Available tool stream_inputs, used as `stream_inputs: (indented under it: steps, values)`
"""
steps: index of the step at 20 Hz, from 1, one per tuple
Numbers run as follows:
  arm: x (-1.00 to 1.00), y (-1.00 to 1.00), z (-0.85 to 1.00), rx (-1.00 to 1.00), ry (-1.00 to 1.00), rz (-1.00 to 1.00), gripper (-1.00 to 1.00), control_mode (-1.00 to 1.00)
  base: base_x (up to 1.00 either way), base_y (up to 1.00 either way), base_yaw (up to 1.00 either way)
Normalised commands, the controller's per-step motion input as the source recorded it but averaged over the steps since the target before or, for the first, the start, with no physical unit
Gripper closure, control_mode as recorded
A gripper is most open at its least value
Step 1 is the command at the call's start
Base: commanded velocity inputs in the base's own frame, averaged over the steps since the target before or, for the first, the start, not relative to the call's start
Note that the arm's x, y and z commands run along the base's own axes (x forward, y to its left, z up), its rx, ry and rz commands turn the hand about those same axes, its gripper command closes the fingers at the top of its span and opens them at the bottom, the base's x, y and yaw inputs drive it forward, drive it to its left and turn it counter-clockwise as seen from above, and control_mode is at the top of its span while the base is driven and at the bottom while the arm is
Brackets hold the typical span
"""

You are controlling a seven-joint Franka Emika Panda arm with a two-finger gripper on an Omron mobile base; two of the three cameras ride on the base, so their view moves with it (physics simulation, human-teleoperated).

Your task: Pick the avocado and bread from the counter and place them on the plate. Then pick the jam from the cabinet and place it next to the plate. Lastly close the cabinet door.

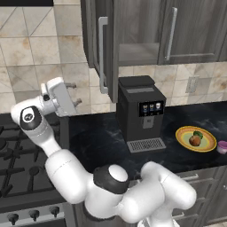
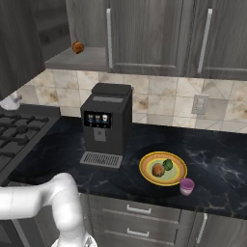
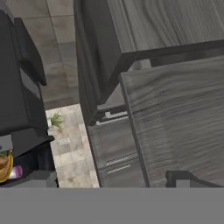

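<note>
We start nearest the base. The gripper (image 1: 74, 94) is raised above the left end of the surface (image 1: 97, 137). Its fingers stand well apart and hold nothing.

Next we check the surface to the right of the coffee machine (image 1: 137, 111). The plate (image 1: 207, 144) carries the bread (image 1: 194, 140) and the avocado (image 1: 198, 134), which sit close together. The jam (image 1: 222, 146) stands on the surface just beside the rim of the plate. We judge both placing steps complete. Closing the door remains.

Farther back, the cabinet door (image 1: 111, 44) is swung out from the cabinet (image 1: 137, 20) and shows almost edge-on in the left base view. Its long axis is vertical, as is that of its bar handle (image 1: 103, 55). The shelf board (image 1: 138, 54) is exposed to the right of the door.

The controlling relation is as follows. The door lies to the right of the gripper in the left base view. The gripper is on the handle side of the panel, near its lower end. We cannot determine from these views how far apart they are in depth, or whether they touch. We judge that a sideways push towards the cabinet opening is required. A push low on a tall panel may slip off its bottom edge.
</note>
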Motion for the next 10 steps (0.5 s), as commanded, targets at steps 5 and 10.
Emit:
stream_inputs:
  steps: [5,10]
  values:
    - [0.17,0.0,0.2,0.08,0.0,0.0,-1.0,-1.0,0.0,0.0,0.0]
    - [0.02,0.0,0.31,0.07,0.0,0.0,-1.0,-1.0,0.0,0.0,0.0]
